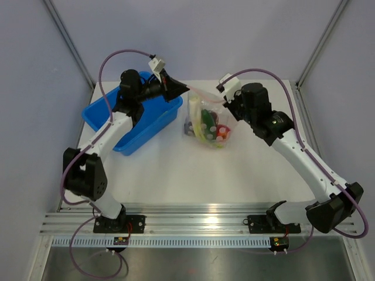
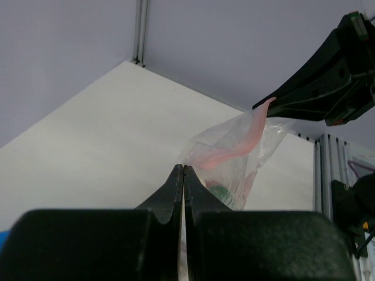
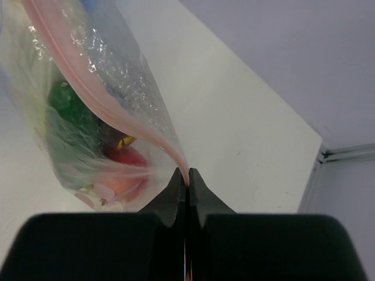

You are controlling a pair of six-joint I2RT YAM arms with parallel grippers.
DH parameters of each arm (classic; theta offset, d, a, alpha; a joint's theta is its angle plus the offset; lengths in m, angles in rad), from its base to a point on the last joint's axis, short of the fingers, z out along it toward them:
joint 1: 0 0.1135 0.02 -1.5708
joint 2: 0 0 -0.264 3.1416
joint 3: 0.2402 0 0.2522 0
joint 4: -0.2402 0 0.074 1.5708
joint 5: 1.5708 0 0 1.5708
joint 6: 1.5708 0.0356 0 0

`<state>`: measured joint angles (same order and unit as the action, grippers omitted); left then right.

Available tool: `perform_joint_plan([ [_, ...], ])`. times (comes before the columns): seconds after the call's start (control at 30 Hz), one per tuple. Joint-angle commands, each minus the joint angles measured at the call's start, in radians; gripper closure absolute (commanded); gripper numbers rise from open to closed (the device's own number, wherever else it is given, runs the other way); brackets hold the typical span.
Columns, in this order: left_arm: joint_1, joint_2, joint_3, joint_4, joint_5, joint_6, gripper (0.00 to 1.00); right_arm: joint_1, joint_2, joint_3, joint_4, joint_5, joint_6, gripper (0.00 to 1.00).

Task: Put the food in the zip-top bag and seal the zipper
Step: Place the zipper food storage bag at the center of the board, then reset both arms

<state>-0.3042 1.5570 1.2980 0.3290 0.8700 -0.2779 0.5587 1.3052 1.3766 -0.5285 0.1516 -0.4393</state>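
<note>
Tabletop (image 1: 234,175) in white bears a blue plastic bin (image 1: 155,120) beside a crinkly clear zip-top bag (image 1: 206,123) of toy produce (image 1: 221,132), whose pink-red zipper strip (image 3: 99,99) the left gripper (image 2: 184,170) and right gripper (image 3: 187,172) each clamp, jaws closed, at opposite ends.

White table (image 1: 234,175): blue bin (image 1: 132,123) far-left; filled zip-top bag (image 1: 208,126) just right of the bin, base above tabletop.

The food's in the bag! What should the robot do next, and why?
Probably open both grippers and let the bag down on the table: both pinch the zipper's ends, and the food sits inside the bag.
</note>
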Motion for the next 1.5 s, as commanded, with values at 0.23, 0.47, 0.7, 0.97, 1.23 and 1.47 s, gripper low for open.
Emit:
perform_joint_plan([
  [0.23, 0.000, 0.098, 0.077, 0.289, -0.034, -0.123, 1.00, -0.020, -0.092, -0.037, 0.058, -0.075, -0.063, 1.00],
  [0.47, 0.050, -0.024, -0.107, 0.184, -0.043, -0.129, 0.12, 0.004, -0.172, -0.276, -0.013, -0.365, 0.163, 0.60],
  [0.7, 0.073, -0.284, -0.057, -0.151, -0.322, 0.051, 0.07, 0.020, -0.237, -0.209, -0.120, -0.432, 0.249, 0.34],
  [0.97, 0.073, -0.524, -0.095, -0.354, -0.467, 0.105, 0.08, 0.020, -0.308, -0.194, -0.081, -0.374, 0.330, 0.31],
  [1.23, 0.071, -0.684, -0.259, -0.459, -0.552, 0.062, 0.07, 0.020, -0.331, -0.261, -0.002, -0.052, 0.551, 0.01],
  [1.47, 0.071, -0.819, -0.354, -0.607, -0.707, 0.040, 0.01, 0.018, -0.296, -0.254, -0.131, 0.406, 0.883, 0.00],
])
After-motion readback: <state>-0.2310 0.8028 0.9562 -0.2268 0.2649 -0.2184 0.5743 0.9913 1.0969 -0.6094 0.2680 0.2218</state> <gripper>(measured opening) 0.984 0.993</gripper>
